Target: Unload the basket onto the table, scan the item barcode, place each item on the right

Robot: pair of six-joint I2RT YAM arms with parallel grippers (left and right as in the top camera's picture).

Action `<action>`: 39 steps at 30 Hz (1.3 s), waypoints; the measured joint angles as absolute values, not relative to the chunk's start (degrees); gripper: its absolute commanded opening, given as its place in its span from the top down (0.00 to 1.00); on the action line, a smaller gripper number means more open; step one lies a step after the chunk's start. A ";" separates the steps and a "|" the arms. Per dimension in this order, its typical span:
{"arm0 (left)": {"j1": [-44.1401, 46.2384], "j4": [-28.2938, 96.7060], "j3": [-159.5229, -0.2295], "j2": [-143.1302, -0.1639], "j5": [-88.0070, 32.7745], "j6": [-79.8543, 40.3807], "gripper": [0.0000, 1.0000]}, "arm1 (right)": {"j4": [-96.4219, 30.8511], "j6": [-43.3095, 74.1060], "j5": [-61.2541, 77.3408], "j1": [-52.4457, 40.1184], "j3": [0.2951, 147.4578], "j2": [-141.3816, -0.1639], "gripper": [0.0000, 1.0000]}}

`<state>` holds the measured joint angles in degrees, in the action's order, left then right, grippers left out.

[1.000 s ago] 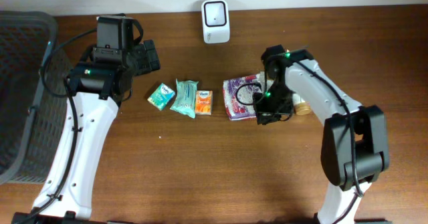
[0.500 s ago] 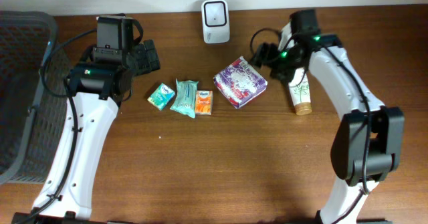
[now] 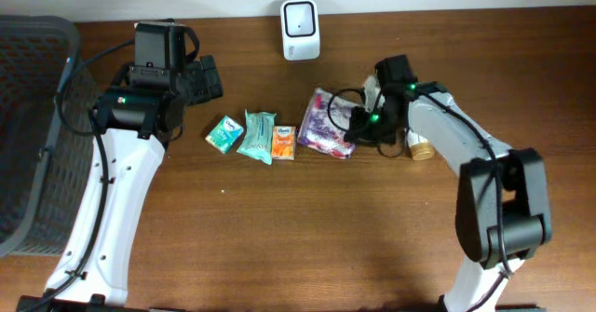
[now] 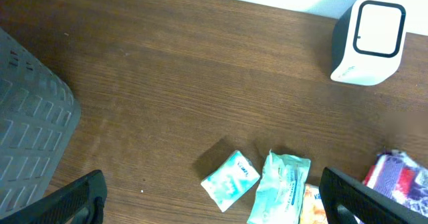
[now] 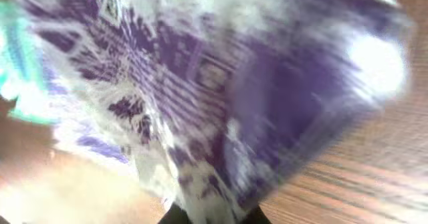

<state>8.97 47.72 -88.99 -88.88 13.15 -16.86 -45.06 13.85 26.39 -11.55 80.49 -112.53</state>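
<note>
Wrist blur showed me only purple pack (image 5: pixel 200 83); overhead showed right gripper (image 3: pixel 354 131) pinching its three-o'clock edge. I saw left gripper (image 4: pixel 211 198) gaping wide.

Glossy plastic wrap on pack (image 3: pixel 326 130), matt wood-grain table (image 3: pixel 279 237)

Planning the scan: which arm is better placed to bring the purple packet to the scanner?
Right: right claw grips the purple packet near the scanner; left claw hangs open, empty.
</note>
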 measured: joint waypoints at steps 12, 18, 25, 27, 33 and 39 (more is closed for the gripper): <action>8.97 47.75 -88.99 -88.88 13.15 -16.86 0.01 | -53.98 0.08 15.22 -11.27 84.44 -110.19 0.08; 8.97 47.75 -88.99 -88.88 13.15 -16.86 0.01 | -52.36 21.28 14.81 -8.97 84.44 -110.19 0.05; 8.97 47.75 -88.99 -88.88 13.15 -16.86 0.01 | -51.83 22.72 14.04 -8.97 84.42 -110.19 0.05; 8.97 47.75 -88.99 -88.88 13.15 -16.86 0.01 | -51.79 22.31 14.85 -8.97 84.16 -110.19 0.05; 8.97 47.77 -88.99 -88.88 13.15 -16.86 0.01 | -49.04 22.20 17.61 -8.97 77.71 -110.21 0.38; 8.97 47.72 -88.99 -88.88 13.15 -16.86 0.01 | -31.81 19.97 25.28 -8.86 66.67 -110.02 0.96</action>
